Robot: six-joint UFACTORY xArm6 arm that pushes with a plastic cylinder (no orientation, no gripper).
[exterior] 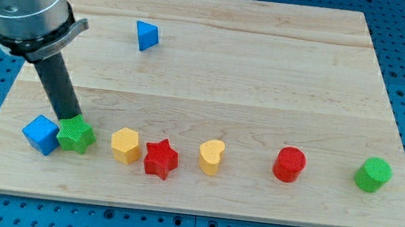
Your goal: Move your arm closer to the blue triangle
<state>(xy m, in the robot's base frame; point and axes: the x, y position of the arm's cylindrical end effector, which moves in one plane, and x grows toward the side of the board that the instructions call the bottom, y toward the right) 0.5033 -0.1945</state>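
Tool: dark rod, no jaws to open or close, gripping nothing; my tip (72,118) stood at the upper edge of the green star (76,134), touching or nearly so, with the blue cube (41,134) just beside at the view's left.

Task item: blue triangle (146,35), alone near the view's top, well apart from the tip, up and to the view's right.

Other stock along the counter (268,75) bottom row: yellow hexagon-like block (125,145), red star (161,158), yellow heart (211,157), red cylinder (289,164), green cylinder (373,174).

Risks, as judged: a careless start could nudge the green star or blue cube; overshooting could knock the triangle away.

Writing: none readable.
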